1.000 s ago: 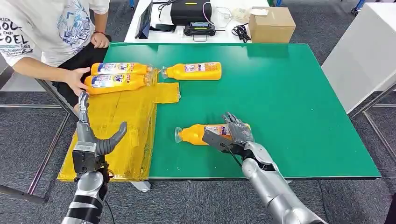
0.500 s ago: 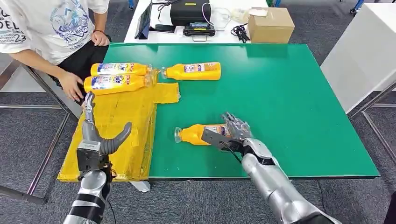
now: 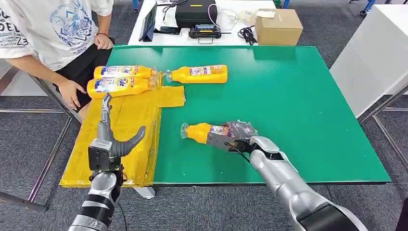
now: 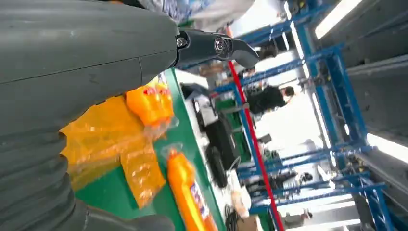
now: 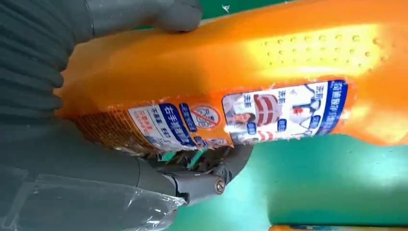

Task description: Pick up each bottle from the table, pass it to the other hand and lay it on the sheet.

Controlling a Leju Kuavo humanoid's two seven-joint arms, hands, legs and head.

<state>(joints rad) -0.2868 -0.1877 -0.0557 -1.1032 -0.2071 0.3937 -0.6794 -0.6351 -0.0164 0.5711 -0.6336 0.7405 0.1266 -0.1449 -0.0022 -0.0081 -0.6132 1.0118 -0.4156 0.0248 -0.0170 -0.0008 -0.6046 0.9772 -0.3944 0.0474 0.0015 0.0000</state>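
Four orange bottles (image 3: 199, 132) — one yellow sheet (image 3: 126, 130) — one green table (image 3: 298, 96), one person (image 3: 53, 29).

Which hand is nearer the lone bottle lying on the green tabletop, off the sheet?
Right. The left hand hovers open above the yellow sheet, farther from that bottle. The right hand is nearer, gripping that bottle.

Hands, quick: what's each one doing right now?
Left hand: open, holding nothing, raised over the yellow sheet.
Right hand: closed around the orange bottle near the table's front edge.
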